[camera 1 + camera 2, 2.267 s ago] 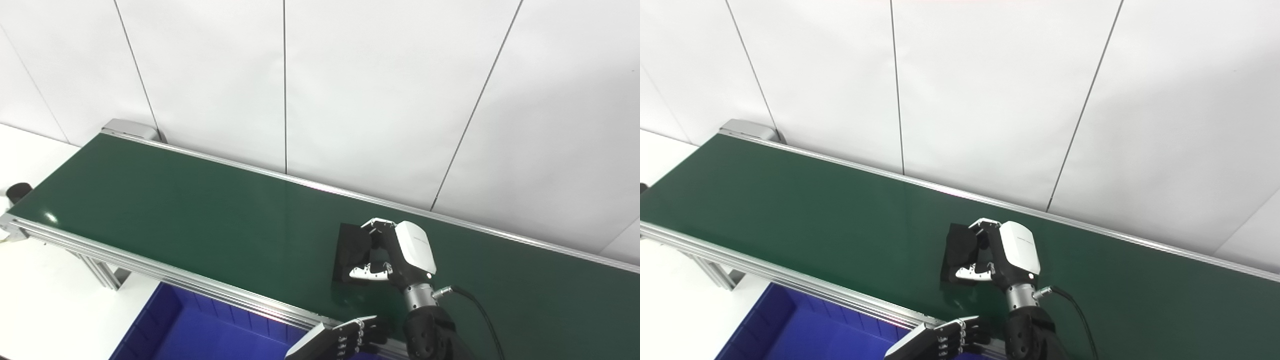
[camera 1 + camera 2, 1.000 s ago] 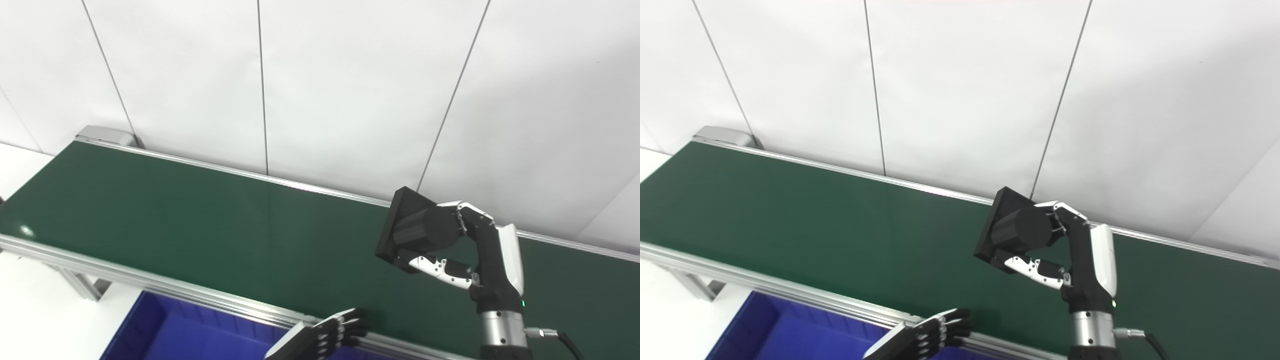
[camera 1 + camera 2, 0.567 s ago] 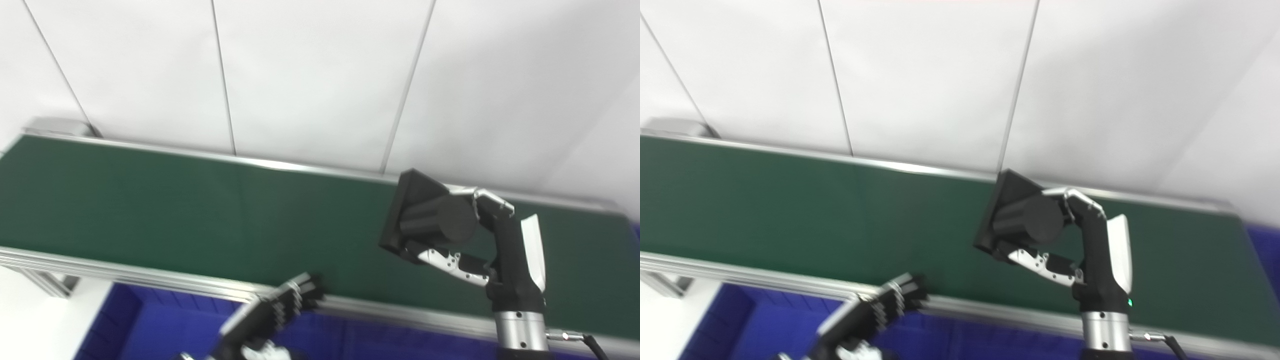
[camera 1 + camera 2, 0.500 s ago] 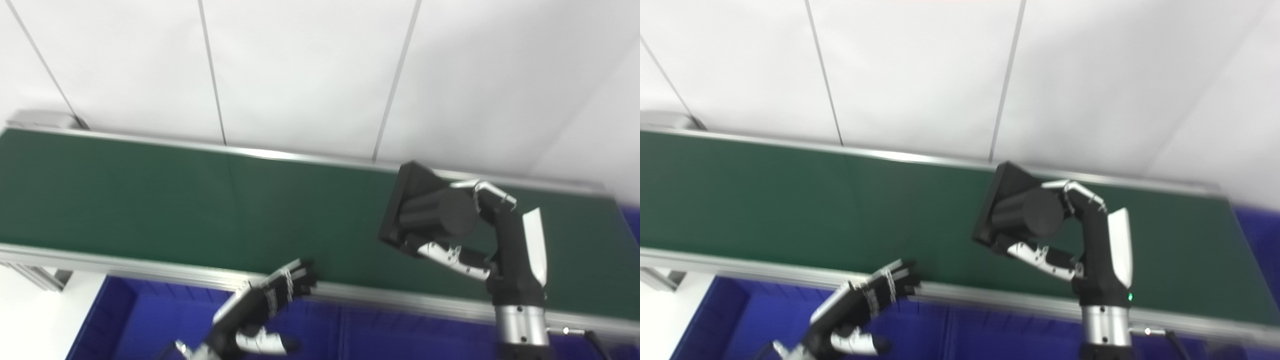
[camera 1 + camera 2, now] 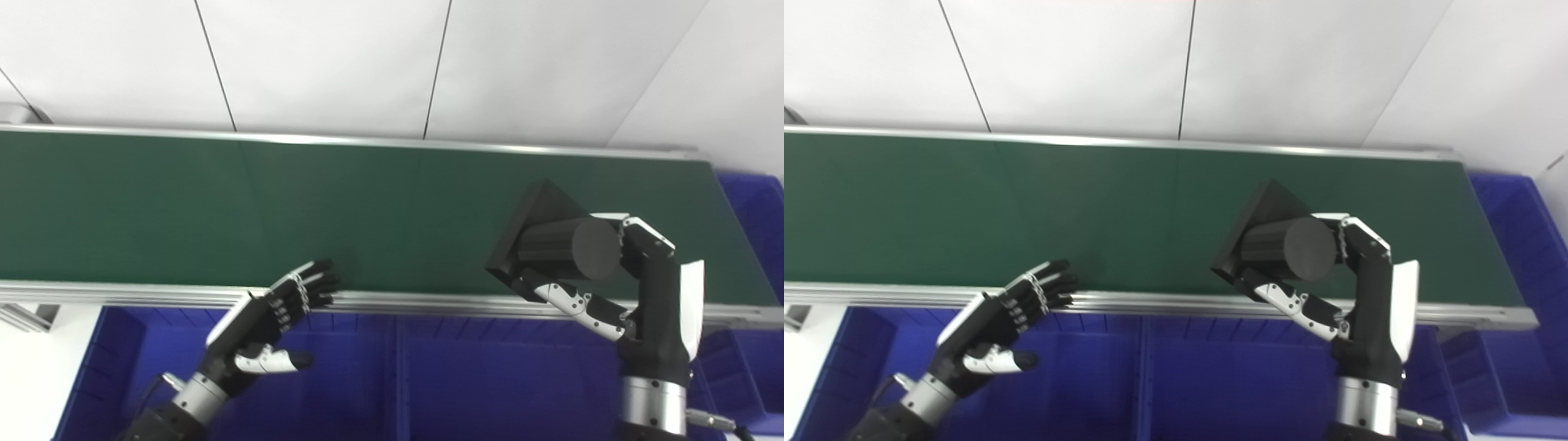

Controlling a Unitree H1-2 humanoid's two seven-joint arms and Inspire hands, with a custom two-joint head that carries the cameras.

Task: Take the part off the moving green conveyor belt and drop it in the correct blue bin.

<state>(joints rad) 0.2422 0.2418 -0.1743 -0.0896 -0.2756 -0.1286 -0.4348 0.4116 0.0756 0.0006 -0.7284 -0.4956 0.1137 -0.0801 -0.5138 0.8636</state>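
The part (image 5: 554,245) is black, a square plate with a thick cylinder standing out of it. My right hand (image 5: 637,288) is shut on the part and holds it tilted in the air above the near edge of the green conveyor belt (image 5: 245,202). It also shows in the right eye view (image 5: 1280,245). My left hand (image 5: 269,324) is open and empty, palm down, over the belt's near rail and the blue bins (image 5: 367,380).
Blue bins run along the near side below the belt, with a divider (image 5: 397,373) between two of them. Another blue bin (image 5: 756,202) stands past the belt's right end. White wall panels rise behind the belt.
The camera has swung right and down, bringing the bins into view. My right hand lifted the part off the belt and carried it toward the near edge. My left hand has come up with fingers spread.
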